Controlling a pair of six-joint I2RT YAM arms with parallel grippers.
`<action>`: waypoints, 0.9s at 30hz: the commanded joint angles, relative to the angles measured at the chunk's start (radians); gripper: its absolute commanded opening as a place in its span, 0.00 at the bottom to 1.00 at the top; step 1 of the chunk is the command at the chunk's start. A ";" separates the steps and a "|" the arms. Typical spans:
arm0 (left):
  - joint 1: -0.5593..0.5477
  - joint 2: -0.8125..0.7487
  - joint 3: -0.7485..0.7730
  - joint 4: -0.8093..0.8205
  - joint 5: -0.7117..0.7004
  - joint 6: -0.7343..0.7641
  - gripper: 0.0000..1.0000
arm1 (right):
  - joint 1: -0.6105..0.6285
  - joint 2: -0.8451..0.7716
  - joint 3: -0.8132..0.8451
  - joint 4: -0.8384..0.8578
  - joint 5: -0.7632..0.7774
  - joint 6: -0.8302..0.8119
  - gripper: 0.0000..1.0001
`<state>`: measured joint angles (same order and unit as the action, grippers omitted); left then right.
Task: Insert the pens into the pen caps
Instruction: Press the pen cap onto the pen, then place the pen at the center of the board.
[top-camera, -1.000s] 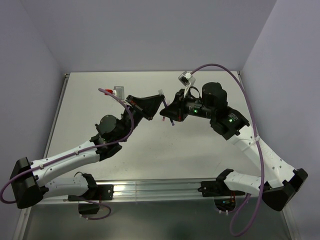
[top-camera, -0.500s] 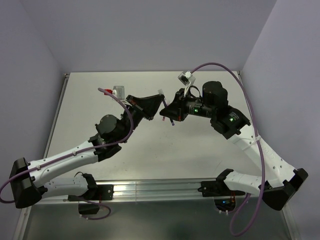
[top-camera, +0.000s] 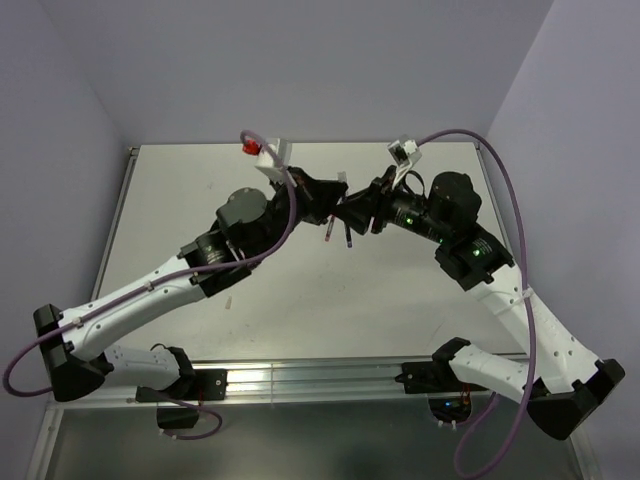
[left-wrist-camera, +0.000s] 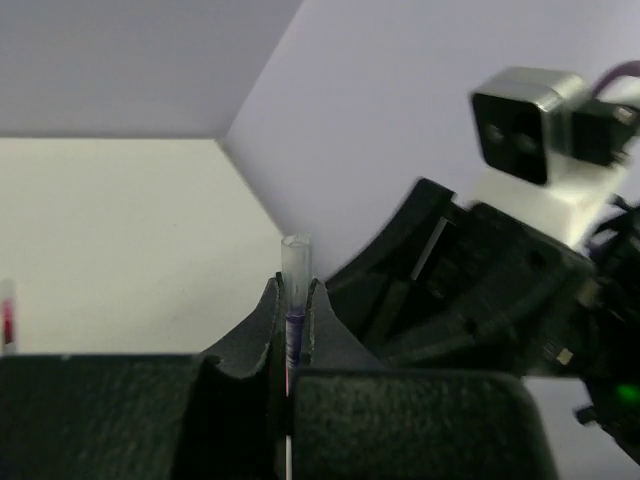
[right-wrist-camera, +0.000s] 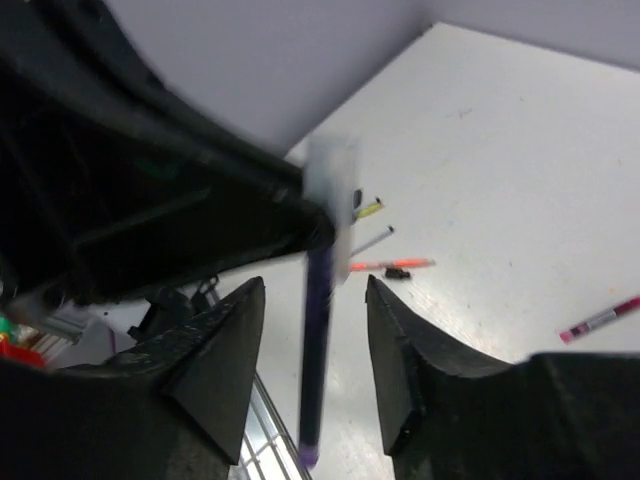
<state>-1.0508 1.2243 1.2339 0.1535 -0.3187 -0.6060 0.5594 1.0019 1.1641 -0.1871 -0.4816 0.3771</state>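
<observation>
The left gripper (left-wrist-camera: 293, 300) (top-camera: 338, 203) is shut on a whitish-clear pen cap (left-wrist-camera: 296, 262), held upright above the table. A dark purple pen (right-wrist-camera: 318, 340) (top-camera: 347, 238) sits in that cap and hangs below it. My right gripper (right-wrist-camera: 315, 285) (top-camera: 358, 215) stands open around the purple pen, its fingers apart from it on both sides. On the table below lie a yellow pen (right-wrist-camera: 368, 209), a white-black pen (right-wrist-camera: 372, 241), an orange pen (right-wrist-camera: 385, 265) beside a black cap (right-wrist-camera: 400, 271), and a red pen (right-wrist-camera: 600, 320) (top-camera: 328, 233).
The white table (top-camera: 180, 200) is walled at the back and on both sides. A small whitish stub (top-camera: 228, 300) lies near the left forearm. The two grippers meet nose to nose above the table's middle, with the metal rail (top-camera: 300, 380) along the near edge.
Both arms have shifted right and towards the back. The right gripper, shut on the purple pen before, has opened and let it go. The left gripper stays shut on the cap.
</observation>
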 joint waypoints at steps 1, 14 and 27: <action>0.102 0.091 0.151 -0.219 0.096 -0.026 0.00 | -0.004 -0.066 -0.076 0.031 0.052 -0.001 0.54; 0.354 0.573 0.543 -0.433 0.392 0.021 0.00 | -0.006 -0.227 -0.235 -0.271 0.584 0.063 0.68; 0.353 1.216 1.030 -0.577 0.478 0.038 0.00 | -0.092 -0.191 -0.211 -0.288 0.626 0.063 0.71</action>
<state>-0.6949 2.4203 2.1620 -0.4057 0.1005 -0.5694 0.4900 0.8104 0.9165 -0.4980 0.1268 0.4301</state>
